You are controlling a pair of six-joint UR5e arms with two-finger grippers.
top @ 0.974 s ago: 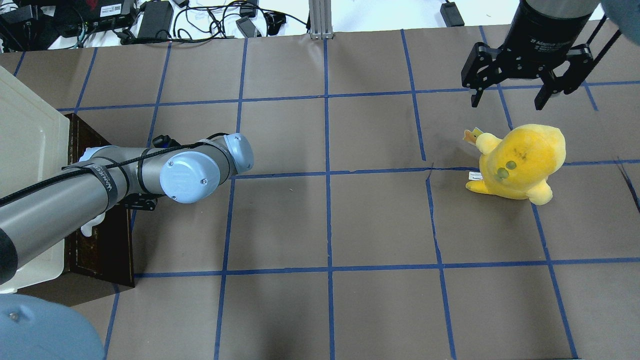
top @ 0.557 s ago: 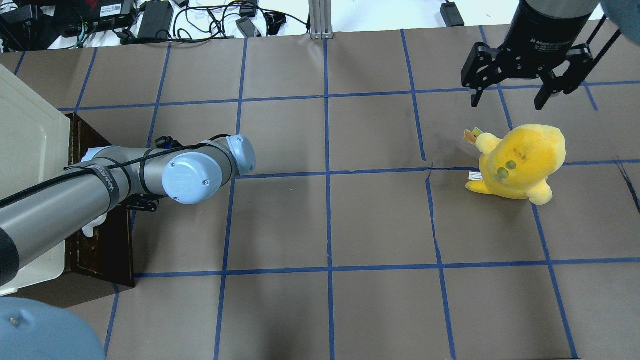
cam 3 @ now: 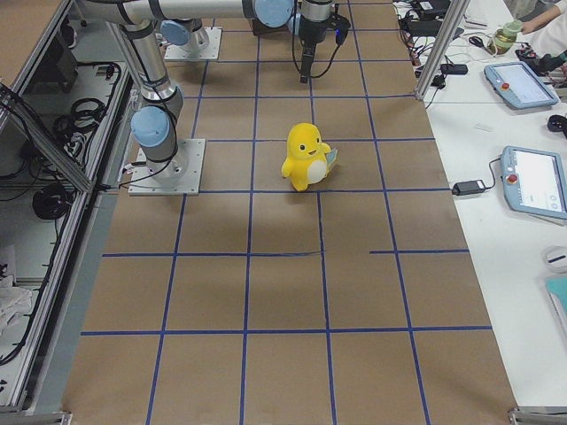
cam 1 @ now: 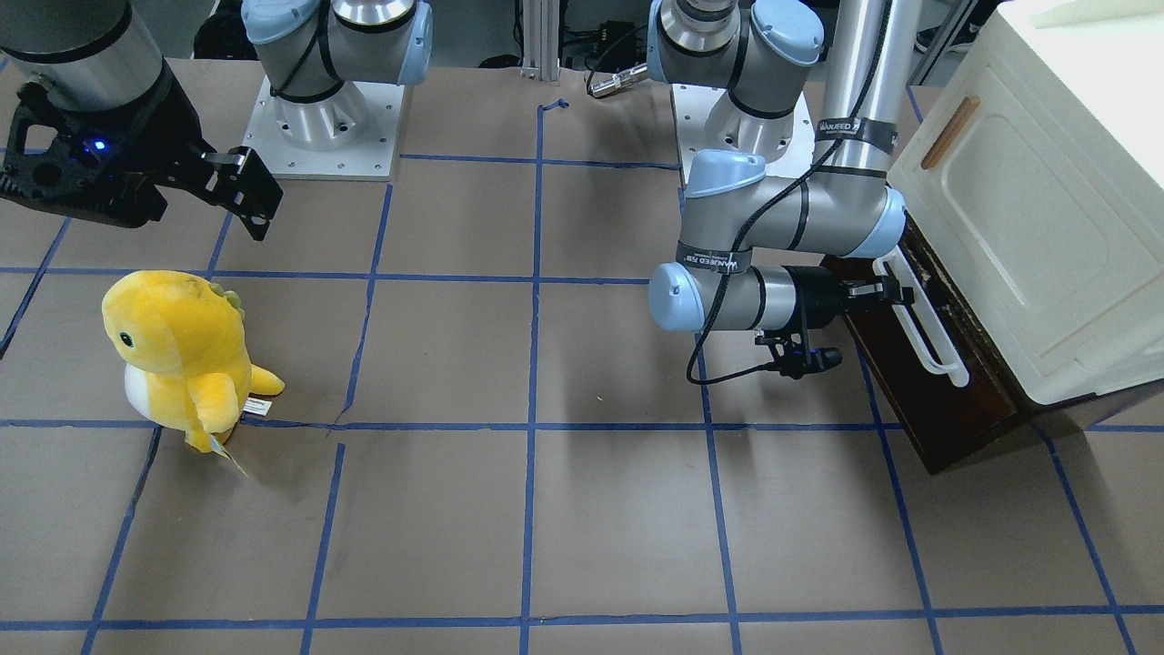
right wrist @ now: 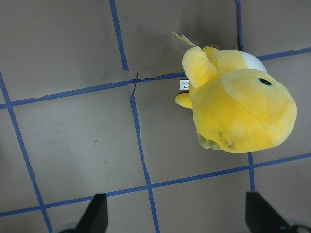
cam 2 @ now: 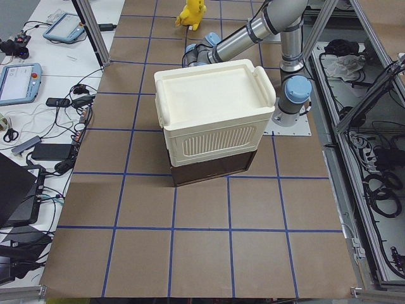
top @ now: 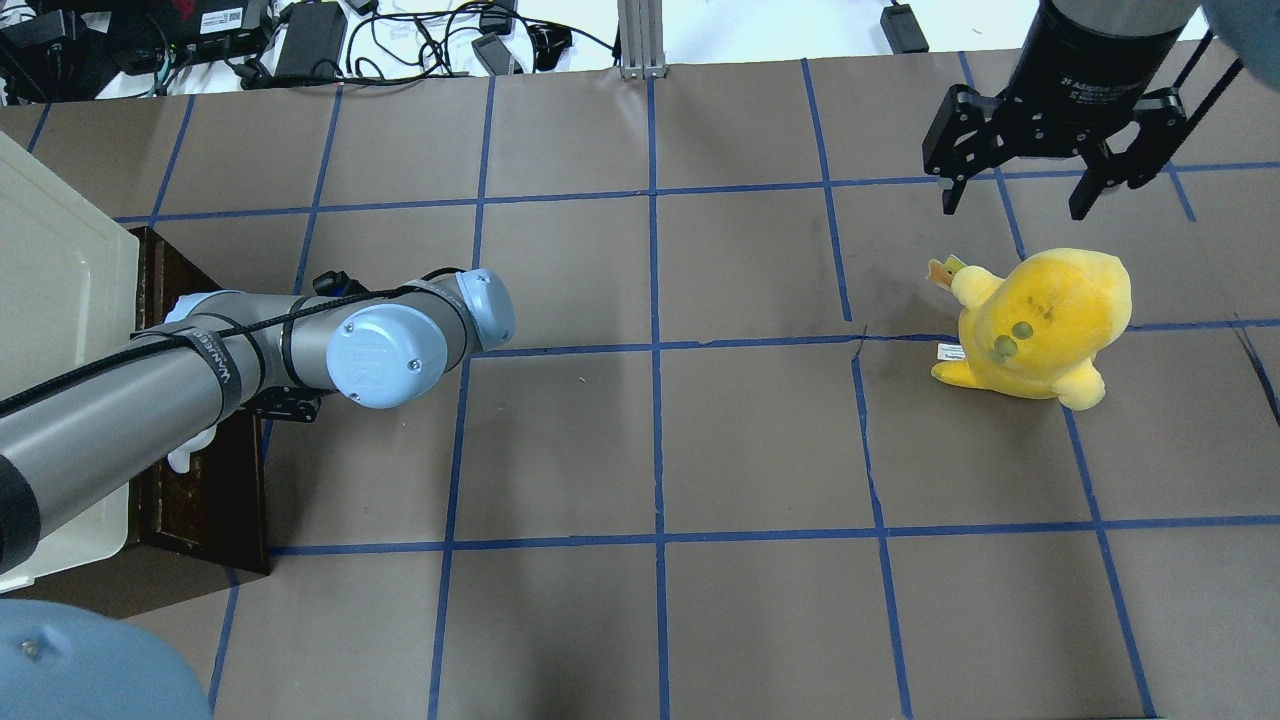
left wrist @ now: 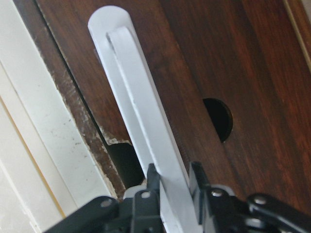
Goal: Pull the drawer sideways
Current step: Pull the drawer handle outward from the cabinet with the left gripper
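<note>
The drawer's dark brown wood front [cam 1: 937, 414] sits at the base of the cream cabinet [cam 1: 1046, 182], a little out from it. Its long white bar handle [cam 1: 928, 332] runs along the front. My left gripper [cam 1: 896, 291] is shut on this handle near its robot-side end. The left wrist view shows both fingers pinching the white bar [left wrist: 129, 92] against the wood front [left wrist: 243, 63]. In the overhead view my left arm hides most of the drawer front [top: 205, 490] and the gripper. My right gripper [top: 1015, 195] hangs open and empty, high above the far right of the table.
A yellow plush toy [top: 1040, 325] stands on the right part of the table, below my right gripper; it also shows in the right wrist view [right wrist: 238, 107]. The cabinet's cream top has a small handle slot [cam 1: 948, 133]. Cables and power bricks [top: 310, 35] lie beyond the table's far edge.
My left arm's wrist has shifted slightly to the right in the overhead view, still holding the handle. The drawer front has barely moved. The right arm and the toy have not moved.
</note>
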